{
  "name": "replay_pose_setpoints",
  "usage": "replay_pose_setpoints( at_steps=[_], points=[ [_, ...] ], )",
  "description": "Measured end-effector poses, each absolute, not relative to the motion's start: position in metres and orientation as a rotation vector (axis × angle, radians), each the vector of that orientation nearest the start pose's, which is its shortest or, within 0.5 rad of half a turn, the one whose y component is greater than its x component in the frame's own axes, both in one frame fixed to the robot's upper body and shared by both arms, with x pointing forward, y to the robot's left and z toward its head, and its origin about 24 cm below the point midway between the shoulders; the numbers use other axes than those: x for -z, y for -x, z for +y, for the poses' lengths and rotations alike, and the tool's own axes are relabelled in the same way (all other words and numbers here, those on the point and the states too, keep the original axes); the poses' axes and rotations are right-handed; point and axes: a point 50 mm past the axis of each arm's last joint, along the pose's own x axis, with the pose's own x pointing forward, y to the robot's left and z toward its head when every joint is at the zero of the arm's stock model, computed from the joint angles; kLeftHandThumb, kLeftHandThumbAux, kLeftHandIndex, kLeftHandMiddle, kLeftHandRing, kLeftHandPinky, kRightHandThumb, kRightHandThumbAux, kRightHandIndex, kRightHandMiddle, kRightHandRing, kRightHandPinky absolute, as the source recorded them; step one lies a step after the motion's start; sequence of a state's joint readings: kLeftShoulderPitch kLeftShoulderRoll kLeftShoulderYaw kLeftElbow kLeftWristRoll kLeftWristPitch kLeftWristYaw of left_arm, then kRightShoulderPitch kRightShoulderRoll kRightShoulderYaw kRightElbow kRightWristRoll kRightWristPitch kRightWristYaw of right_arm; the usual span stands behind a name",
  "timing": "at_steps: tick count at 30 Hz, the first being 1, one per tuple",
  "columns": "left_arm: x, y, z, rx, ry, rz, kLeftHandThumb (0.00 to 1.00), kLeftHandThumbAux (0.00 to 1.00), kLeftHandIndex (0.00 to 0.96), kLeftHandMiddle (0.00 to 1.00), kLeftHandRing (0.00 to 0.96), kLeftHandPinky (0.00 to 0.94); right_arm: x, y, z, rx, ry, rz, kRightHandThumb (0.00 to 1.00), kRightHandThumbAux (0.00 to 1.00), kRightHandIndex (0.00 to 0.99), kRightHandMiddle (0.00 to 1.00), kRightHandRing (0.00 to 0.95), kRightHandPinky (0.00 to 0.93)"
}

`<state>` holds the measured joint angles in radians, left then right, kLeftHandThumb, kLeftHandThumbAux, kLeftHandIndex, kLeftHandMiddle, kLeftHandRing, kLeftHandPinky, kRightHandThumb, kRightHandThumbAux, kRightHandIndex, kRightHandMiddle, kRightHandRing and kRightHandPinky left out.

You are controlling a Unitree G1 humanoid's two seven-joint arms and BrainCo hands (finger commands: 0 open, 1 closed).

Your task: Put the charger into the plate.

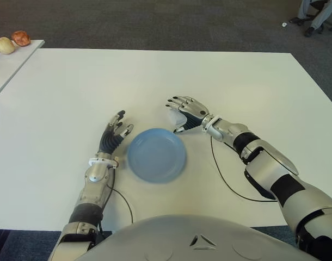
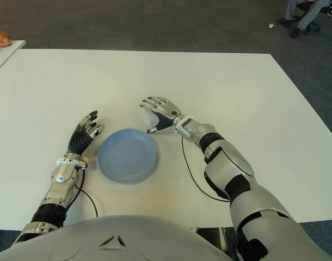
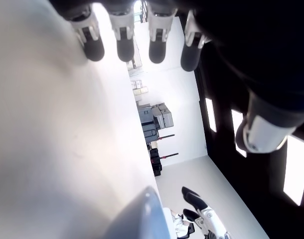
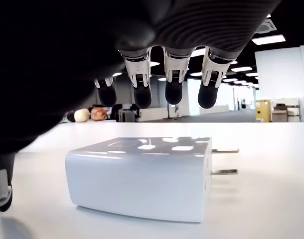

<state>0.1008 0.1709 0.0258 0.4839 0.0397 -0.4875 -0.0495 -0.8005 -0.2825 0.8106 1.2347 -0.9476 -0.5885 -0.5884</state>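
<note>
A white charger (image 4: 142,181) lies flat on the white table (image 1: 237,81), its two prongs pointing sideways, just past the far right rim of the blue plate (image 1: 157,155). My right hand (image 1: 177,115) hovers over the charger (image 1: 175,117), open; its fingertips (image 4: 173,92) hang above the top face without touching it, and the thumb sits beside it. Nothing lies in the plate. My left hand (image 1: 116,130) shows left of the plate, open and holding nothing.
A thin black cable (image 1: 226,179) runs along the table by my right forearm. Two round fruit-like objects (image 1: 12,41) sit on a second table at the far left. A person's legs and a chair (image 1: 317,15) are at the far right, off the table.
</note>
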Motion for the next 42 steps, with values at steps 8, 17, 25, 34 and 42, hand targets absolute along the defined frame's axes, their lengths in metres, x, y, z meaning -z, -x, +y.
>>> replay_pose_setpoints(
  at_steps=[8, 17, 25, 34, 42],
  points=[
    [0.037, -0.200, 0.202, 0.024, -0.208, 0.109, 0.000, 0.567, 0.136, 0.086, 0.054, 0.022, -0.010, -0.326, -0.104, -0.678, 1.447, -0.529, 0.145, 0.457, 0.000, 0.005, 0.000, 0.032],
    [0.036, -0.193, 0.206, 0.029, -0.218, 0.116, 0.000, 0.562, 0.130, 0.089, 0.062, 0.037, -0.009, -0.325, -0.102, -0.682, 1.440, -0.527, 0.137, 0.467, 0.000, 0.000, 0.000, 0.040],
    [0.034, -0.187, 0.210, 0.029, -0.228, 0.120, 0.000, 0.560, 0.127, 0.091, 0.067, 0.036, -0.005, -0.323, -0.103, -0.684, 1.434, -0.503, 0.149, 0.472, 0.000, 0.002, 0.000, 0.049],
    [0.033, -0.180, 0.212, 0.031, -0.228, 0.123, 0.000, 0.570, 0.128, 0.102, 0.076, 0.052, -0.002, -0.322, -0.104, -0.669, 1.395, -0.441, 0.160, 0.470, 0.000, 0.017, 0.016, 0.082],
    [0.032, -0.176, 0.215, 0.036, -0.232, 0.127, 0.000, 0.574, 0.127, 0.109, 0.089, 0.072, 0.003, -0.320, -0.106, -0.647, 1.341, -0.382, 0.204, 0.501, 0.000, 0.033, 0.046, 0.115]
  ],
)
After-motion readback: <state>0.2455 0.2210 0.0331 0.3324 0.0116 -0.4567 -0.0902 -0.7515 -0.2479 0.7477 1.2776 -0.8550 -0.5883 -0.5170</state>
